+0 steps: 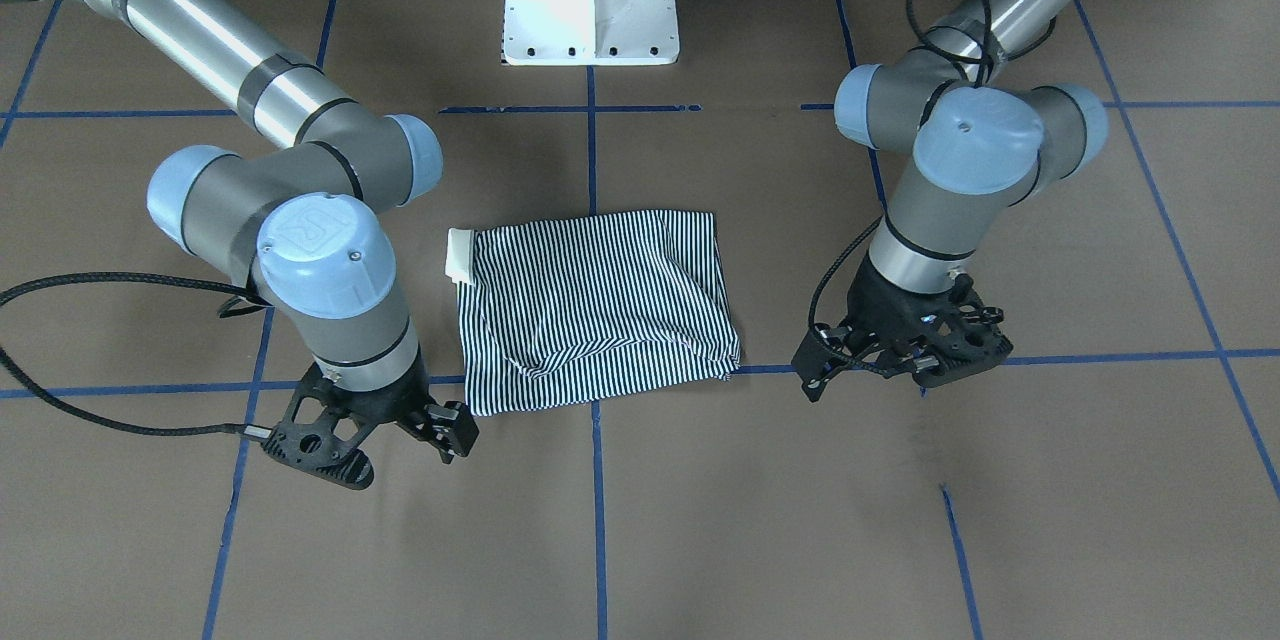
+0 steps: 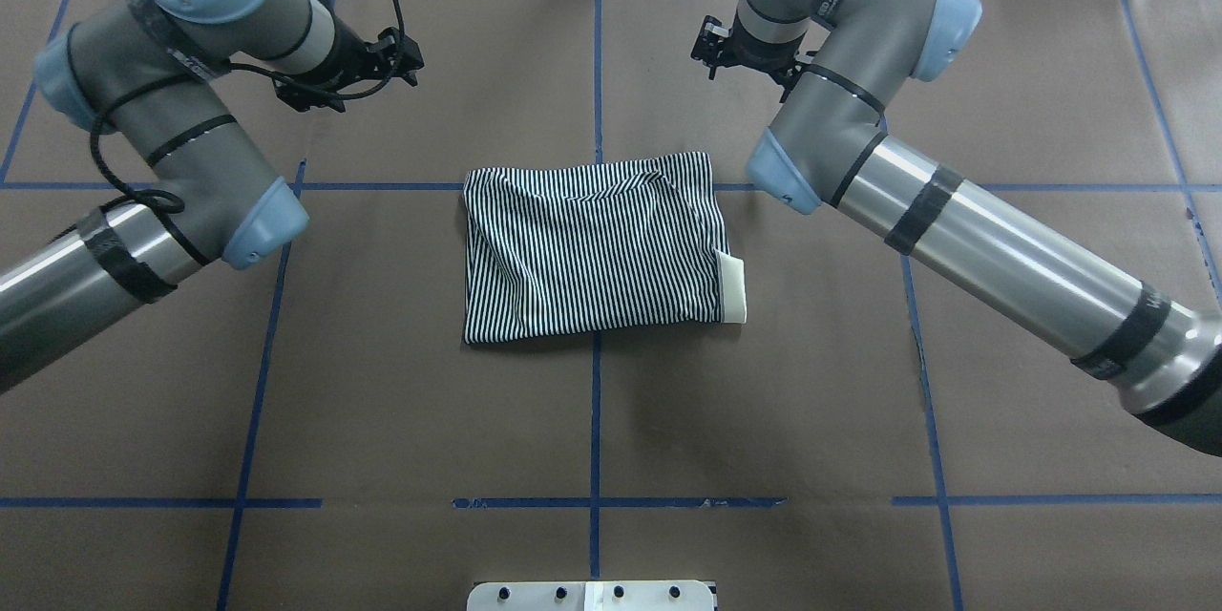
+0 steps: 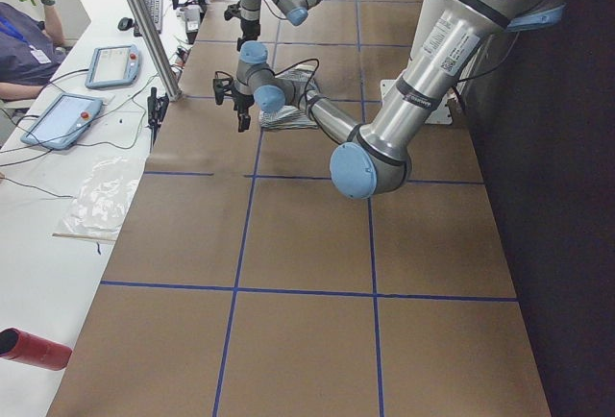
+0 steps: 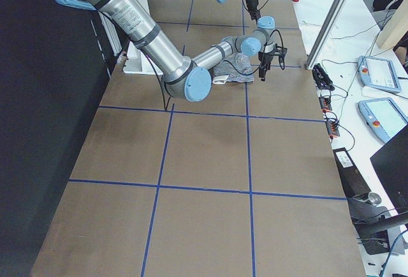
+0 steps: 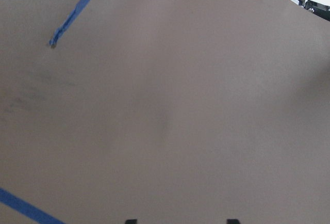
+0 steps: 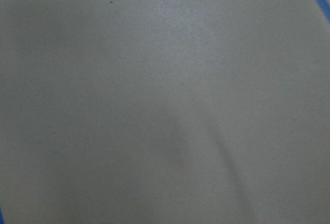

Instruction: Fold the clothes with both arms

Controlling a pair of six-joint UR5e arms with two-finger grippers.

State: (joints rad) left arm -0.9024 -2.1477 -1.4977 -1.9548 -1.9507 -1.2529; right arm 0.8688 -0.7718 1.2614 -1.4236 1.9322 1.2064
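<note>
Closest to the front-facing lens are the light-blue joint caps of my right arm [image 1: 325,255] and left arm [image 1: 975,135], both bent down toward the table. Beneath the left arm, the left gripper [image 1: 900,352] hangs over bare brown paper [image 1: 800,530]. Its wrist view shows two fingertips [image 5: 233,221] standing apart at the bottom edge with nothing between them, so I read it as spread and empty. The right gripper [image 1: 395,435] also hangs over bare paper, but its wrist view shows no fingers; the front view shows them apart, so I read it as spread too. Between the two grippers, touching neither, lies the striped polo shirt [image 1: 595,305], folded into a rough rectangle and flat on the paper. Both grippers sit toward the operators' side of it, away from the white pedestal [image 1: 590,0]. A cream collar [image 1: 460,255] pokes out of the shirt's edge on the right gripper's side, at the corner farther from that gripper. Blue tape lines [image 1: 597,500] cross the paper under and around the shirt.
</note>
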